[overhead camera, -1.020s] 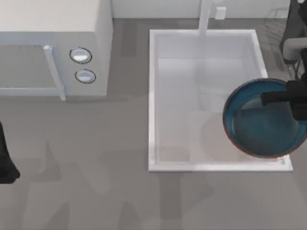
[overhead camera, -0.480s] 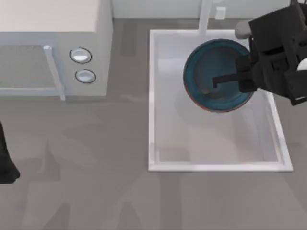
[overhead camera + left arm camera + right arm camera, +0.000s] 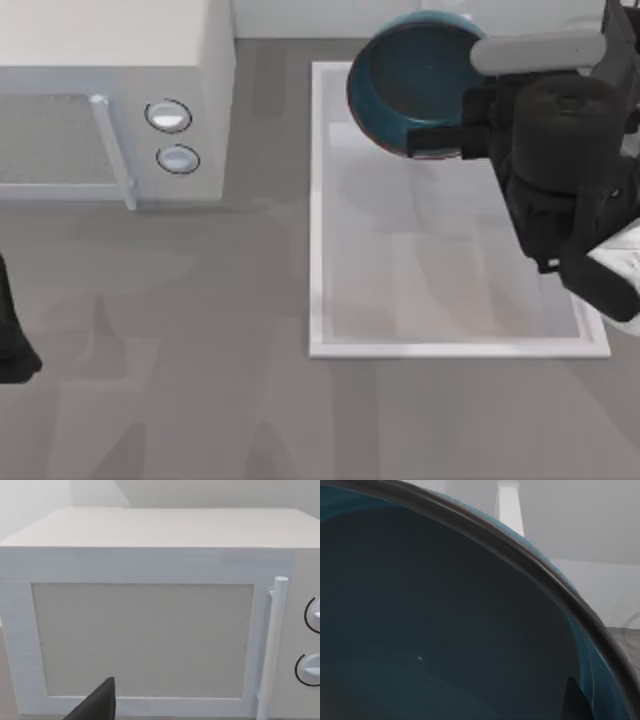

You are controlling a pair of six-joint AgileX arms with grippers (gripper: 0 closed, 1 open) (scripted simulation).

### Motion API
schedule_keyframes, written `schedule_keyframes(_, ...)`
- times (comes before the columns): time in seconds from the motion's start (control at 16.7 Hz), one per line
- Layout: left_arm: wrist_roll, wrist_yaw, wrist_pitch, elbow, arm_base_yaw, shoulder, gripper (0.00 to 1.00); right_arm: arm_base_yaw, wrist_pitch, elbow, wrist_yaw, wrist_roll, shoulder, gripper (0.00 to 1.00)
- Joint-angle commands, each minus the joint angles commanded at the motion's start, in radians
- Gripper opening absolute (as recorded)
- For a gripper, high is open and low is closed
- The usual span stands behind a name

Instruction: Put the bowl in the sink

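Note:
The teal-blue bowl (image 3: 412, 75) with its reddish-brown rim hangs tilted over the far end of the white sink (image 3: 316, 220). My right gripper (image 3: 428, 138) is shut on the bowl's near rim, and its dark arm reaches across the sink's right half. In the right wrist view, the bowl's dark glossy inside (image 3: 435, 630) is very close, with the white faucet (image 3: 509, 505) rising behind its rim. My left arm (image 3: 10, 335) stays parked at the table's left edge. One dark finger (image 3: 97, 705) of it shows in front of the microwave.
A white microwave (image 3: 110, 100) with two round knobs (image 3: 168, 116) stands at the back left, its door and handle close up in the left wrist view (image 3: 150, 630). Grey tabletop (image 3: 200, 400) spreads in front of the microwave and the sink.
My right arm has carried the bowl from the sink's right rim across the basin to its far left end. The arm now covers the sink's right half. The left arm is still.

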Motion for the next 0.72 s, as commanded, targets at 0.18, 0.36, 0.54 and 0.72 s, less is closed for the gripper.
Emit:
schedule_keyframes(0.18,0.0,0.0,0.0,0.0,0.0,0.0,1.0,0.027,0.184,-0.059,0.057,-0.031,-0.014,0.0)
schedule_keyframes(0.36,0.0,0.0,0.0,0.0,0.0,0.0,1.0,0.04,0.273,-0.09,0.087,-0.046,-0.03,0.0)
schedule_keyframes(0.54,0.0,0.0,0.0,0.0,0.0,0.0,1.0,0.041,0.282,-0.093,0.089,-0.047,-0.032,0.0)
schedule_keyframes(0.72,0.0,0.0,0.0,0.0,0.0,0.0,1.0,0.036,0.282,-0.09,0.087,-0.045,-0.025,0.0)
